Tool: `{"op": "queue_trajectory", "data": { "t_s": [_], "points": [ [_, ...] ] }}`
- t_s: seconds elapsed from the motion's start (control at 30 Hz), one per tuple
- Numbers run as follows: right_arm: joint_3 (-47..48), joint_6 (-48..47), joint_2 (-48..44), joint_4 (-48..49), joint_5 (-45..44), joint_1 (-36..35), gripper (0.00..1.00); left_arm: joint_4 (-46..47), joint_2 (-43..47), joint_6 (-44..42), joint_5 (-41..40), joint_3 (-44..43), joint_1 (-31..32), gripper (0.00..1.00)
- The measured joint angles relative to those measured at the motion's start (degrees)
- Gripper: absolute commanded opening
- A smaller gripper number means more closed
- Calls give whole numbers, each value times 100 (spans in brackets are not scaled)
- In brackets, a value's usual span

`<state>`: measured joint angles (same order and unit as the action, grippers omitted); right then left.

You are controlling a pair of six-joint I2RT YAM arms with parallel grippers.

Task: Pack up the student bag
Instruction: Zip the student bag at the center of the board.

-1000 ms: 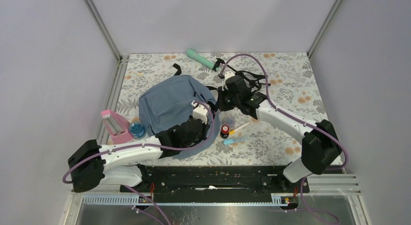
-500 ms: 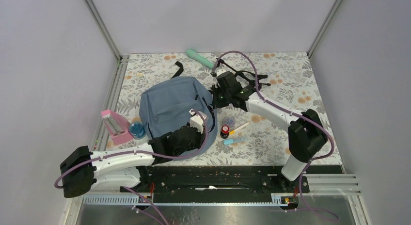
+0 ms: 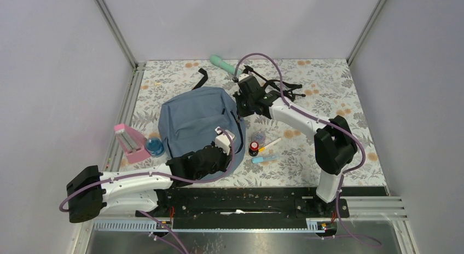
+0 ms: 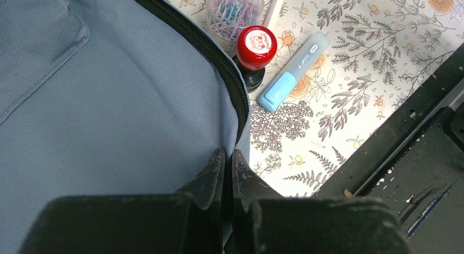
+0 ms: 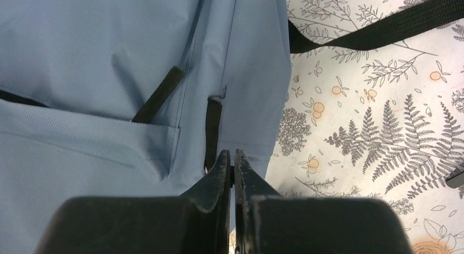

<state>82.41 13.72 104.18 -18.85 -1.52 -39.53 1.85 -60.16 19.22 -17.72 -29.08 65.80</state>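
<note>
- None of the packing looks done: the student bag (image 3: 197,120) lies flat on the tabletop (image 3: 328,84), between the left edge and the middle, and every loose thing I can see is outside it.
- Two pinches hold the bag. The left gripper (image 4: 227,155) has its fingers pressed together over the bag's near-right rim, just beside the dark zipper. The right gripper (image 5: 231,156) is closed narrow on the zipper's pull at the bag's far-right side, next to a short black tab.
- Judging by these grips, the step in hand is pulling the bag's zipper open. Whether the zipper is open I cannot tell, since it shows only as a dark line along the rim.
- Left to do, as I read it: open the bag, put the items in, and close it.
- Nothing of the bag's inside shows.
- A clear jar (image 4: 232,12) holding coloured paper clips stands just beside the bag's right rim, towards the near edge.
- A red-capped stamp (image 4: 255,43) touches the jar, and a light-blue highlighter (image 4: 294,70) lies next to the stamp.
- A pink stand (image 3: 130,143) sits by the left edge, its contents unclear.
- A teal bottle (image 3: 225,65) lies at the far edge.
</note>
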Motion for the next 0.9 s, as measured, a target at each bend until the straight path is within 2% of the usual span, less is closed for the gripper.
{"op": "queue_trajectory", "data": {
  "t_s": [0.43,0.47,0.5,0.53,0.6,0.63,0.67,0.73,0.9],
  "points": [
    [664,26,575,-372,70,-2,0,-33,289,-28,-7,103,20,0],
    [675,33,575,-385,81,-2,0,-57,317,-13,-13,103,20,6],
    [680,46,575,-389,109,-2,2,-96,356,26,-35,101,20,24],
    [680,59,575,-402,125,-2,13,-179,400,79,-63,87,20,51],
    [684,63,575,-393,138,0,46,-470,507,179,-50,-9,48,80],
    [695,92,575,-369,129,13,55,-697,581,317,-61,-109,111,90],
    [713,74,573,-313,109,31,63,-907,651,402,-107,-247,173,97],
    [734,83,535,-214,114,76,70,-1147,732,466,-229,-487,210,99],
    [717,61,122,-136,227,177,75,-1661,791,503,-205,-1379,-181,99]
  ]
}}
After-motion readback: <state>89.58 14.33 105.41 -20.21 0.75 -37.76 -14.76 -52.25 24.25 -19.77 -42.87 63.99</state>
